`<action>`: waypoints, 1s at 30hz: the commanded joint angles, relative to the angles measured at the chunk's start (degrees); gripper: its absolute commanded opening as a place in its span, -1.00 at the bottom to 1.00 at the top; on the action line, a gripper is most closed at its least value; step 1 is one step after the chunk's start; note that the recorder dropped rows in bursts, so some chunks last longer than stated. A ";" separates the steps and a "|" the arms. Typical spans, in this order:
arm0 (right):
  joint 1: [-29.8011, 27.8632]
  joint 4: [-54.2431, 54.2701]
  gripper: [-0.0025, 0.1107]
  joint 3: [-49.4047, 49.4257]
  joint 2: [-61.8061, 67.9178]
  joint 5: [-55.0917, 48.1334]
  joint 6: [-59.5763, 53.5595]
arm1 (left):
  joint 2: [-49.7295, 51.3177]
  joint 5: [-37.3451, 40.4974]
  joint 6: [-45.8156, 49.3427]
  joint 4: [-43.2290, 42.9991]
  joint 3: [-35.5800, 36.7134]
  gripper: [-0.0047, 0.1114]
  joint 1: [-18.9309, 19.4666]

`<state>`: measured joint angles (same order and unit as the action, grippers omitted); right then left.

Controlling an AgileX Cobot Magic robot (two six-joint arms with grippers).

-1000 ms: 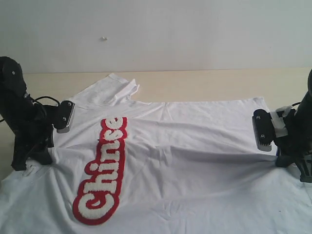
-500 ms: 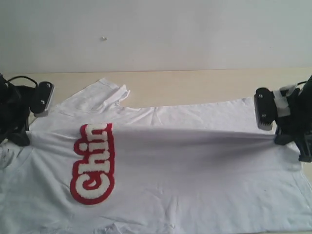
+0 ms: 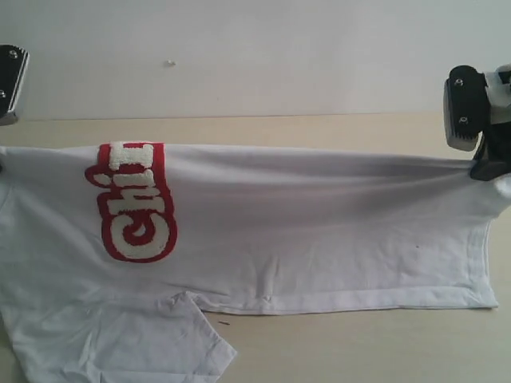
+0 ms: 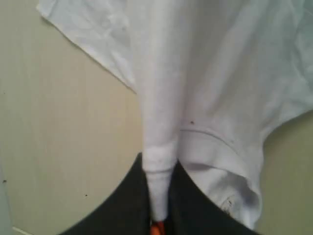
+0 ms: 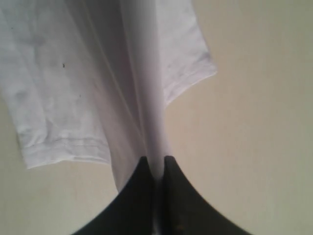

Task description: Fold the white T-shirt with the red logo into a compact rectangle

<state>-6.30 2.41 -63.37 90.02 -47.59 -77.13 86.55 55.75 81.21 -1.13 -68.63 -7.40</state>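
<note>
The white T-shirt [image 3: 319, 231] hangs stretched between my two grippers, its held fold forming a taut upper edge and its lower part resting on the table. The red logo [image 3: 136, 207] is bent over that upper edge at the left, so only "Chi" shows. My left gripper [image 4: 159, 164] is shut on a bunch of cloth by the collar, with the orange neck tag [image 4: 157, 228] between its fingers. In the exterior view only a part of the left gripper [image 3: 8, 84] shows at the left border. My right gripper [image 3: 483, 163] [image 5: 156, 164] is shut on the shirt's other end.
A short sleeve [image 3: 160, 343] lies on the beige table [image 3: 359, 351] at the lower left. The shirt's side edge rests across the table's middle. A pale wall [image 3: 255, 56] stands behind the table.
Both grippers have risen and moved apart, lifting the held fold off the table. The shirt has been pulled taut, and the logo has shifted left and up, folding over the top edge.
</note>
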 commanded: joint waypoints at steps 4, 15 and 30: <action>-0.41 -2.41 -0.96 -0.52 -8.54 -2.25 0.89 | -5.85 3.29 -0.66 0.03 -2.83 -0.90 0.67; -0.41 -2.41 -0.96 -0.52 -18.10 -7.35 2.29 | -12.84 12.63 -0.66 7.34 -7.69 -0.90 0.67; -0.41 3.16 -0.96 -0.52 -29.59 -14.49 3.52 | -23.59 14.21 -5.80 13.45 -7.69 -0.90 0.67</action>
<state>-6.46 5.02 -63.37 63.24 -60.41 -74.89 65.17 70.34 77.48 10.08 -75.73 -6.91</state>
